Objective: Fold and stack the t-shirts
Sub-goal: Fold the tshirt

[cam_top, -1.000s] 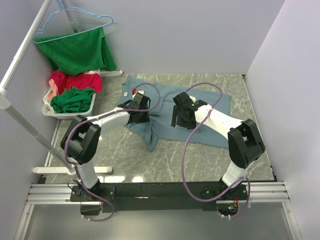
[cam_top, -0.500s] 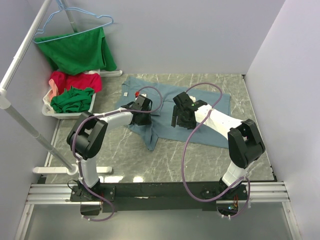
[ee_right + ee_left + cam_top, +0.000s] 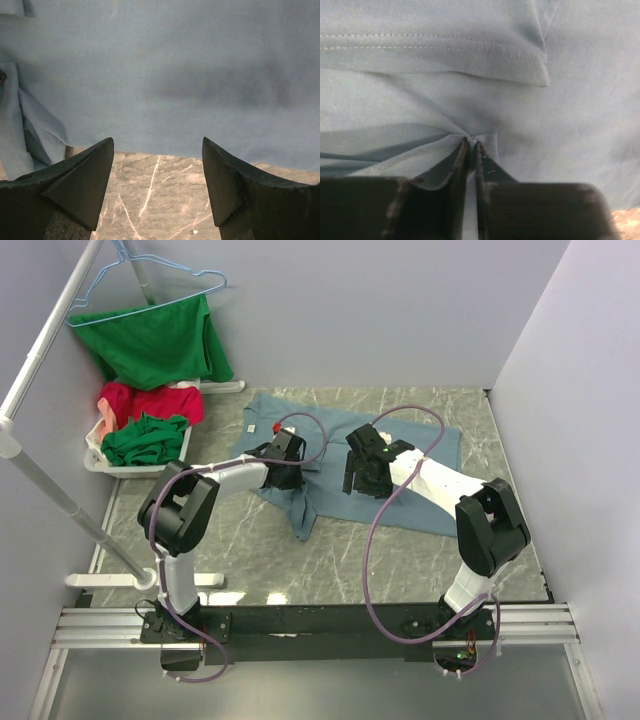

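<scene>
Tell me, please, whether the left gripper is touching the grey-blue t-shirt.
Touching: the left wrist view shows the left gripper pinching a pucker of the grey-blue t-shirt.

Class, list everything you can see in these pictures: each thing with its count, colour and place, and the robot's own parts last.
grey-blue t-shirt: one, dusty grey-blue, spread on the table, near left part bunched
hanging t-shirt: one, green, on the hanger at far left
hanger: one, light blue, on the rail
red t-shirt: one, red, crumpled in the basket
basket t-shirt: one, dark green, in the basket
basket: one, white, left of the table
rail: one, white, far left
table: one, grey marble
left gripper: black, pinching the grey-blue t-shirt
right gripper: black, open at that shirt's edge
</scene>
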`<state>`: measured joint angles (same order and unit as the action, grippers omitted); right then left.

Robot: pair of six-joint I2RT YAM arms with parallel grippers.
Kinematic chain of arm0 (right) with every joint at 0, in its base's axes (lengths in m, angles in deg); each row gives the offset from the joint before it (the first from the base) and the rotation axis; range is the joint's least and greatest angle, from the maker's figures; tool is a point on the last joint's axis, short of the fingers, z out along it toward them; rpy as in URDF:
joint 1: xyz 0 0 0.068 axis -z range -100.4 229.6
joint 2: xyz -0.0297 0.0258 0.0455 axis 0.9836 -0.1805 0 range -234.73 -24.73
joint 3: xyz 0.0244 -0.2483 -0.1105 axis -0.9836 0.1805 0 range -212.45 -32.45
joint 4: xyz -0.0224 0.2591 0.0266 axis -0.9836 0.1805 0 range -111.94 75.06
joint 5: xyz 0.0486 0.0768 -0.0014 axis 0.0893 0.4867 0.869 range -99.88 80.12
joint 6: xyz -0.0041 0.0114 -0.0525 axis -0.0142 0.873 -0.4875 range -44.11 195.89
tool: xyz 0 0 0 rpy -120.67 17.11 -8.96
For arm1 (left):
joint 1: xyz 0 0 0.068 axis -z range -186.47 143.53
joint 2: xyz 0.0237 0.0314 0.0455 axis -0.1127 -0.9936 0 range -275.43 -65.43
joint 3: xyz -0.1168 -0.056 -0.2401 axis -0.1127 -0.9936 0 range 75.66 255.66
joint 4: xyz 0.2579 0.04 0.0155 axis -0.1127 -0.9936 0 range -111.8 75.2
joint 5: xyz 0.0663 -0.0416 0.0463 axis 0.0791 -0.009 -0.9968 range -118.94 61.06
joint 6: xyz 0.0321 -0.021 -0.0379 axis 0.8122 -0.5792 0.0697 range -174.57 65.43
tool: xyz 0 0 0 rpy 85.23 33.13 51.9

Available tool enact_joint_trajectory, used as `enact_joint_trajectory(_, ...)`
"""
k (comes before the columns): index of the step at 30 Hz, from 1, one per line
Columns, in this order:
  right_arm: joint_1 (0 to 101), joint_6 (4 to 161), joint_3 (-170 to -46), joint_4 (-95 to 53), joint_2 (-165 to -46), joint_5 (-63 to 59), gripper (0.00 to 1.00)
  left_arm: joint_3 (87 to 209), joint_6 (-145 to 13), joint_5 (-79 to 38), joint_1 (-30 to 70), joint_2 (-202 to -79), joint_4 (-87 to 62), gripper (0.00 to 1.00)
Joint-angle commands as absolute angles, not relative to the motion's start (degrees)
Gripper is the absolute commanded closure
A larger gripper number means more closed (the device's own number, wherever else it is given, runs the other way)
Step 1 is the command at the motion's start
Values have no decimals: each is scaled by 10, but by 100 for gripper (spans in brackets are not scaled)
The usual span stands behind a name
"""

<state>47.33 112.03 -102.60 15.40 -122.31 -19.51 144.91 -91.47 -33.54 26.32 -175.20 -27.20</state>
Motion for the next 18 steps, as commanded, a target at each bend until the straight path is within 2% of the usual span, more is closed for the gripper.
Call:
enact_joint_trajectory(1, 470, 1121, -1034, 160, -1202, -208, 22, 1472, -917, -333, 264, -1752, -272, 99)
enact_joint_trajectory(10, 474, 1139, -1007, 158, -1174, -228, 22, 1454, -952, -447, 264, -1663, -350, 99)
enact_joint_trajectory(18, 534, 1166, -899, 163, -1108, -264, 21, 1345, -1032, -533, 268, -1470, -431, 99)
